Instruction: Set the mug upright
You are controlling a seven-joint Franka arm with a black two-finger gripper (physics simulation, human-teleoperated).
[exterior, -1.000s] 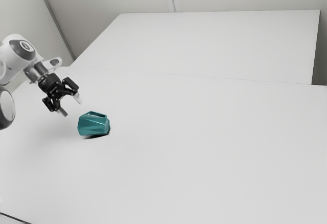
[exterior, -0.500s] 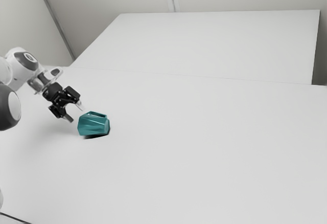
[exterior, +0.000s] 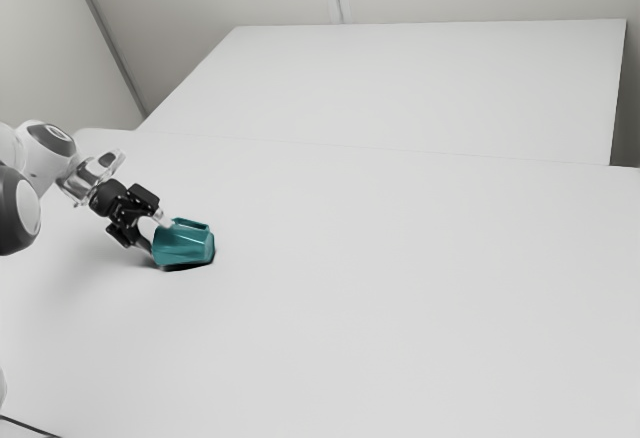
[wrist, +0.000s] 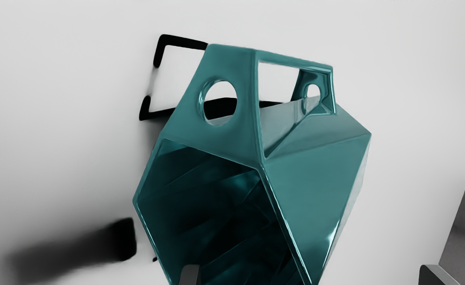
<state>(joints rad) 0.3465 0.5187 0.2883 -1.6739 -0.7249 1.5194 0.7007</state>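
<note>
Holding my fingers spread, one before the mouth of the mug lying sideways on the bench, the other outside its wall, I risked rolling it away if a crooked advance struck the rim.

The arm is showing white, rounded casing with dark grey patches; its two-fingered gripper is looking black.
</note>
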